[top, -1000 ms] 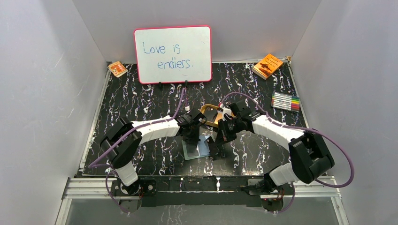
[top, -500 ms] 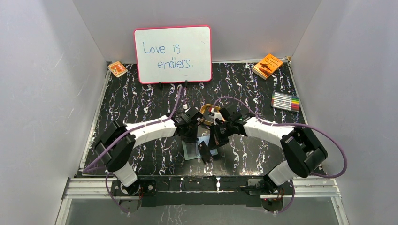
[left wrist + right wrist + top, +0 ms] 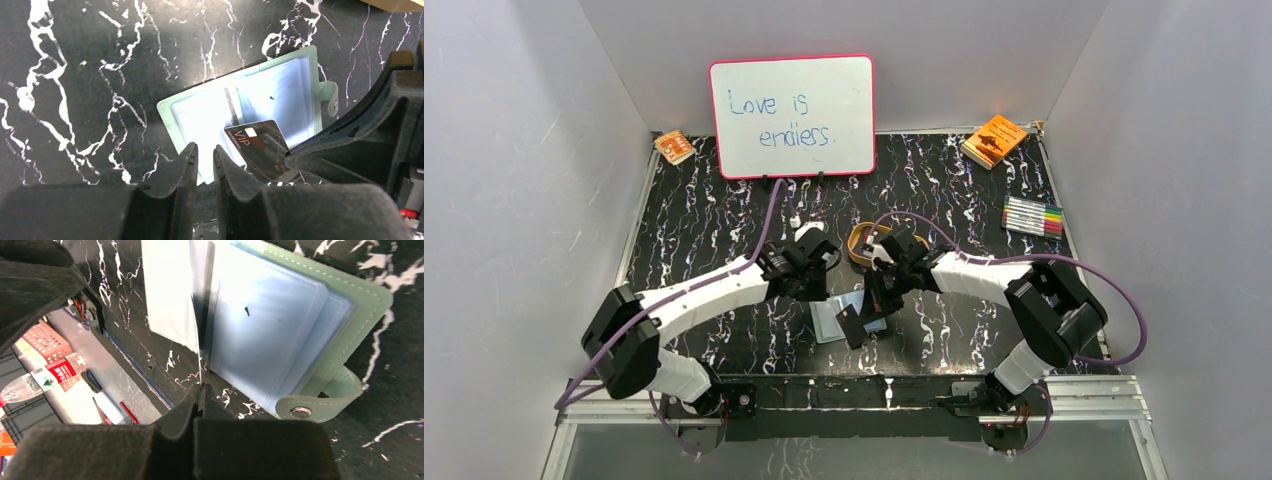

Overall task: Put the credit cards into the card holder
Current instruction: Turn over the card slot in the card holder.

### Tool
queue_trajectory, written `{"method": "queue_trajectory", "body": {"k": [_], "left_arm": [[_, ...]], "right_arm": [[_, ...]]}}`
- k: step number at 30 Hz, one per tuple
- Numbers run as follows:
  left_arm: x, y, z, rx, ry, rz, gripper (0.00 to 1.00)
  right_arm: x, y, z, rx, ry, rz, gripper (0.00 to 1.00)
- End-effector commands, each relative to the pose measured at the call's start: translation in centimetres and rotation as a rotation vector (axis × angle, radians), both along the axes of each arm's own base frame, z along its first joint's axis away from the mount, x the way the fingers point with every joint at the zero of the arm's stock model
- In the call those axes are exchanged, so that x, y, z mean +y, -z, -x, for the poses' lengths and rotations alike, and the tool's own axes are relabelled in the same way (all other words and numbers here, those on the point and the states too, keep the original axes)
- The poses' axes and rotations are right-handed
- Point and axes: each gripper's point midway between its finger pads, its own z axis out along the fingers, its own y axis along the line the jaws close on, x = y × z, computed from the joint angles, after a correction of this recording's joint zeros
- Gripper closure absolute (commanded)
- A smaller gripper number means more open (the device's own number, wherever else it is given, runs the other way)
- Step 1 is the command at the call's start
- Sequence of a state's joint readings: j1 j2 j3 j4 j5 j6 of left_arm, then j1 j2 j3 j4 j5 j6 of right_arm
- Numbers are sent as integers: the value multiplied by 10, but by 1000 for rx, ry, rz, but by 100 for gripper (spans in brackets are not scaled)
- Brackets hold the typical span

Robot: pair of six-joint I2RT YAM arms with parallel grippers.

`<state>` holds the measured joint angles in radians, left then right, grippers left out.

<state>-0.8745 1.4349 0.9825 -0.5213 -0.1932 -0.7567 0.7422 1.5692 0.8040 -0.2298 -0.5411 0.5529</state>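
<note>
The sage-green card holder (image 3: 829,322) lies open on the marble table, its pale blue sleeves (image 3: 250,100) facing up. In the right wrist view the card holder (image 3: 280,325) has its snap tab (image 3: 300,412) near my fingers. My right gripper (image 3: 865,311) is shut on a black credit card (image 3: 852,326), which it holds tilted over the sleeves. The card's VIP print (image 3: 257,145) shows in the left wrist view, and the card is edge-on in the right gripper (image 3: 201,386). My left gripper (image 3: 205,155) hovers just off the holder's left page, narrowly open and empty; from above the left gripper (image 3: 822,283) is behind the holder.
A tan oval tray (image 3: 864,246) sits just behind the grippers. A whiteboard (image 3: 792,115) stands at the back. An orange booklet (image 3: 994,140) lies at the back right, a small orange packet (image 3: 674,147) at the back left, and a marker set (image 3: 1032,215) at the right.
My left gripper has lifted off the card holder, drawn back to the left and parted slightly. My right gripper has carried the black card leftward over the holder.
</note>
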Motion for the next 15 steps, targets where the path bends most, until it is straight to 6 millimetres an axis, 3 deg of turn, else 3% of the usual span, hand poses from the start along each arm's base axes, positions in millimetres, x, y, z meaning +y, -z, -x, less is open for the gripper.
{"method": "queue_trajectory", "body": {"k": [1, 6, 15], "left_arm": [[22, -15, 6, -48, -73, 1, 82], [19, -19, 6, -72, -89, 60, 79], [12, 10, 9, -29, -107, 82, 79]], "right_arm": [[20, -11, -7, -40, -10, -39, 100], [19, -13, -12, -73, 18, -6, 100], [6, -30, -34, -180, 154, 19, 100]]}}
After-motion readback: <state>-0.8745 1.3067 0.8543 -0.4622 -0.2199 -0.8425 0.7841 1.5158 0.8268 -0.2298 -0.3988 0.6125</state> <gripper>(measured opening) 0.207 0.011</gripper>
